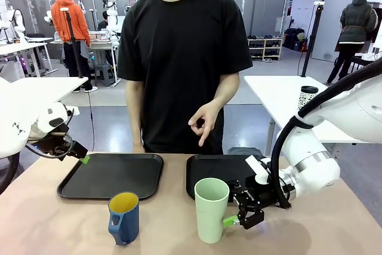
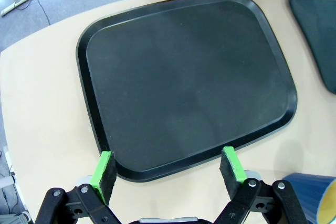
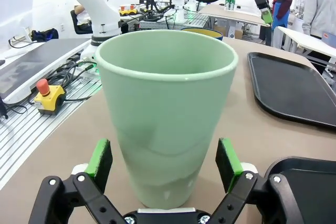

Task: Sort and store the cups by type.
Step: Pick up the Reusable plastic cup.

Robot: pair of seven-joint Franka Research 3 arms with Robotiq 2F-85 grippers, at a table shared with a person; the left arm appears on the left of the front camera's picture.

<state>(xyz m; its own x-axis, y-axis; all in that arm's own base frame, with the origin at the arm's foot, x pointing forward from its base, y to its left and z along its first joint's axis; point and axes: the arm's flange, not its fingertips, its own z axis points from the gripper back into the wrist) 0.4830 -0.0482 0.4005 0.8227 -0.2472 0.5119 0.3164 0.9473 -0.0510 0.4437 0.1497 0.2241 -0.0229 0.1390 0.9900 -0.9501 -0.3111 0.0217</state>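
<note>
Right pincer [image 3: 164, 160]: released; green pads [image 3: 100, 157] flank the foot of the tall pale mint-green plastic tumbler [image 3: 165, 114] at lower centre of frame, not visibly touching it.
Left pincer [image 2: 168, 167]: released and empty, over the near rim of the black plastic tray [image 2: 189, 77].
Dark-blue handled mug with yellow inside [image 1: 123, 218]: lower left of centre, standing on the table [image 1: 54, 225].
Risk, tipping: one pad landing first could push the tall tumbler over.
Risk, slipping: the wall tapers towards the foot, so a low grip may slide off.
</note>
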